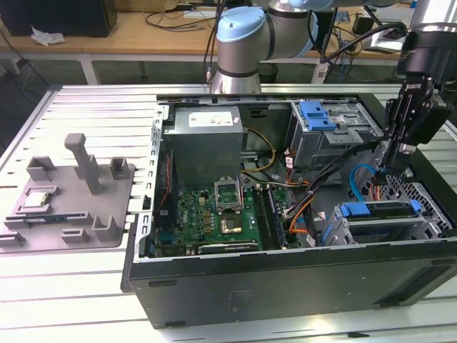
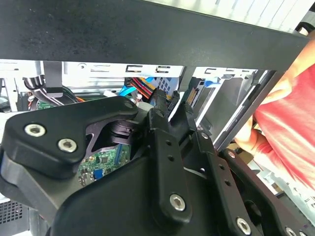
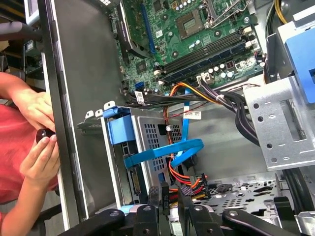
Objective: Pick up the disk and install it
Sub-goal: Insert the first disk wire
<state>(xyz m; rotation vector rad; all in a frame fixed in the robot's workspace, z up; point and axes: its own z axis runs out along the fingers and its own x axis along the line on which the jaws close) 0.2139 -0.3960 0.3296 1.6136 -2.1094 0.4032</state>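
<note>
End effector point(image 1: 383, 170) points down into the computer case point(image 1: 285, 279), just beside the blue cable point(image 1: 355, 180); grip state: mostly closed, likely on something; disk point(image 1: 385, 210) sits in the cage point(image 1: 428, 227) nearby; wrist near vertical.

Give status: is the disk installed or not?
Looks done: the silver disk in its blue plastic frame sits inside the grey metal drive cage at the exterior view's right. In hand: no disk; the gripper hangs over the blue and orange cables beside that cage. Left: I can't tell whether the disk is fully seated.
</note>
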